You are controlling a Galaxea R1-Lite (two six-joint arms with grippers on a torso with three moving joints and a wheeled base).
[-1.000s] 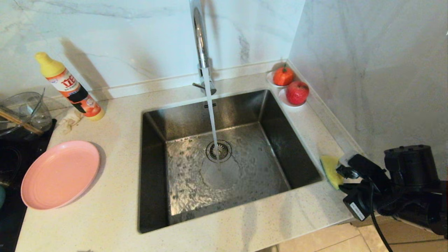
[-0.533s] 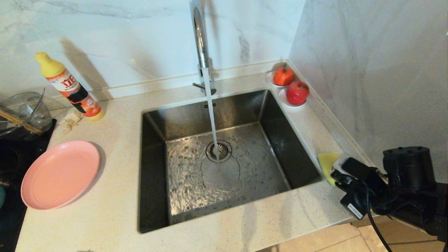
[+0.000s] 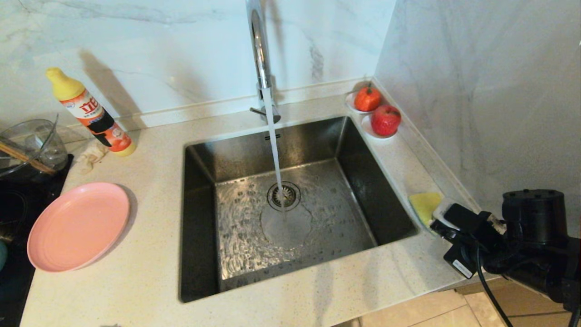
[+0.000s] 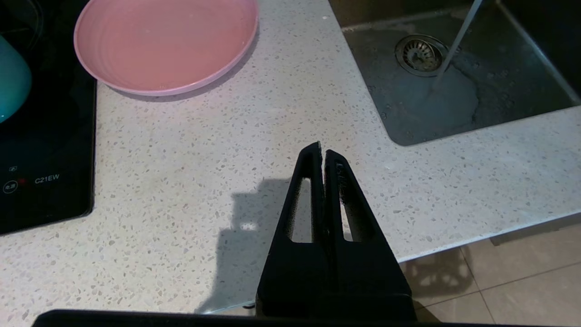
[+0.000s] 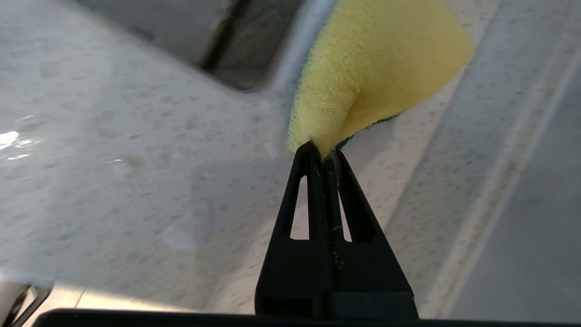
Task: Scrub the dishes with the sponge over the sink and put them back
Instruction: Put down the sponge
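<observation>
My right gripper is shut on one end of the yellow sponge, which it holds just above the counter at the sink's right rim. In the right wrist view the foam bulges out past the pinched fingertips, with a thin green edge underneath. The pink plate lies on the counter left of the sink. A teal bowl shows at the frame's edge on the black hob. My left gripper is shut and empty above the counter's front edge. Water runs from the chrome faucet onto the drain.
A detergent bottle, a crumpled cloth and a glass bowl with chopsticks stand at the back left. Two saucers with red fruit sit in the back right corner. The marble wall stands close beside my right arm.
My right wrist has rolled, turning the sponge from on edge to flatter and carrying it slightly farther back along the sink's right rim. The plate and left gripper have not moved.
</observation>
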